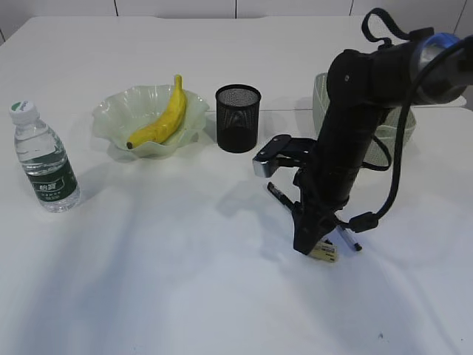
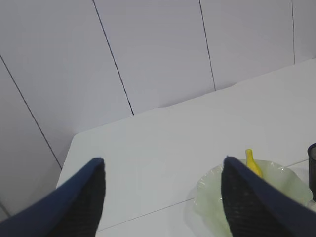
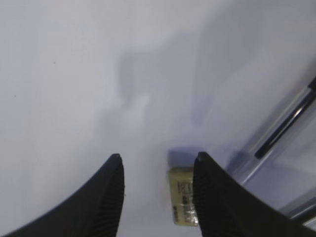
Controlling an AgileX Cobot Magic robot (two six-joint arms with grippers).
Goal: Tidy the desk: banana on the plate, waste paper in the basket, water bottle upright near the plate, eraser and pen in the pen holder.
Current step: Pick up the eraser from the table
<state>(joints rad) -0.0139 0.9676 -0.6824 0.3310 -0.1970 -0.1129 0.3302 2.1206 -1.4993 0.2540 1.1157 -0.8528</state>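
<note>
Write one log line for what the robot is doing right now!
right gripper: jaws apart, low over eraser | pen: on table | banana: on plate | bottle: upright

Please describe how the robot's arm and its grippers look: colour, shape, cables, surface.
The right arm is black and thick, with a silver camera block and looped black cables. The right gripper has two dark curved fingers with ribbed pads. The left gripper has dark blue-edged fingers with textured black pads.

open table front left [image 1: 162,281], pen holder [image 1: 238,118] beside plate [image 1: 118,115]
</note>
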